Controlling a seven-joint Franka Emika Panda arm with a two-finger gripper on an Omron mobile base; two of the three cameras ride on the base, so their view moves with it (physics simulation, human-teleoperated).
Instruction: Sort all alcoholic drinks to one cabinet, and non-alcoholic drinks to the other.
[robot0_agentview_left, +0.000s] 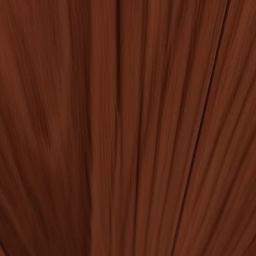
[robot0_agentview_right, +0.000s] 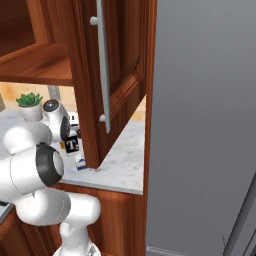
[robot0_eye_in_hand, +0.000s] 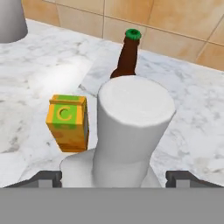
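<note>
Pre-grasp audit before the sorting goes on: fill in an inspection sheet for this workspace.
Surface: marble counter, white with grey veins.
Job's things: white-topped bottle upright between the claw tips; brown beer bottle upright behind it; juice carton beside it, apart; cabinet door with bar handle stands open.
Clutter: potted plant at the counter's back.
Claw: open, straddling the bottle top, not clamped on it.
Cables: nothing seen.
Surroundings: tan tile backsplash; tall grey panel right of the counter.
</note>
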